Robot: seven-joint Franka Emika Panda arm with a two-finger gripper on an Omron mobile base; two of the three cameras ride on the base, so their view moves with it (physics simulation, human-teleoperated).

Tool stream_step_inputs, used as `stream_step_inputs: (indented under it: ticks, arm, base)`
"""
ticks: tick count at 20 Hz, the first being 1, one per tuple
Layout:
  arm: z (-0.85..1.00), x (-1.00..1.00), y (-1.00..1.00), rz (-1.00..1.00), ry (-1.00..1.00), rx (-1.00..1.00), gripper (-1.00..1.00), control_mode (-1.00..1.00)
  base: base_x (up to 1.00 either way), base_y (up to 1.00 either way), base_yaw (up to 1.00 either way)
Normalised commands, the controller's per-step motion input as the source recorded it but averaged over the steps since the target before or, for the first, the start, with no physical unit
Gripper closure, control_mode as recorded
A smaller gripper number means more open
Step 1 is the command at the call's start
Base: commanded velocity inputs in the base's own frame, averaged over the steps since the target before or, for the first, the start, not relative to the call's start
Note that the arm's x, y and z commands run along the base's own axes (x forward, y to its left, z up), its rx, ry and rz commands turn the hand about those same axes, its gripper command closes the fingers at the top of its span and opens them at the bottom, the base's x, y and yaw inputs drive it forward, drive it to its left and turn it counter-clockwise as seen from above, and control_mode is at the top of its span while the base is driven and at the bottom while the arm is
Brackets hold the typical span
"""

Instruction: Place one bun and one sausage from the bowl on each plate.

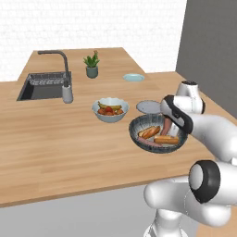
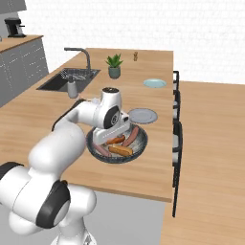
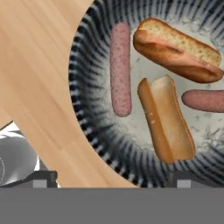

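No legible text, label, brand, number or sign appears on any surface in these views.

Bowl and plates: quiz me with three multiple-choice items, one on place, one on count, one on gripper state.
1. Where does the near plate lie?
A. just behind the bowl
B. in the sink
C. under the fruit bowl

2. How many buns are in the bowl?
A. none
B. two
C. four

3. How is the gripper?
A. shut on a bun
B. shut on a sausage
C. open over the bowl

Answers:
1 A, the plate sits at the bowl's far rim in both base views.
2 B, the hand view shows two buns.
3 C, the tips stand wide apart above the bowl, holding nothing.
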Motion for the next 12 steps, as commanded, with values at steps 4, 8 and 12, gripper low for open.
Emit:
stream_step_inputs:
  ticks: [4, 8, 12]
  arm:
    - [-0.33, 0.44, 0.0, 0.06, -0.06, 0.0, -1.0, -1.0]
    - [-0.4, 0.16, -0.08, 0.06, -0.09, -0.04, -1.0, -1.0]
    - [-0.32, 0.01, -0.14, 0.02, -0.04, -0.05, -1.0, -1.0]
  base:
    - [0.0, 0.0, 0.0]
    - [0.0, 0.0, 0.0]
    - [0.0, 0.0, 0.0]
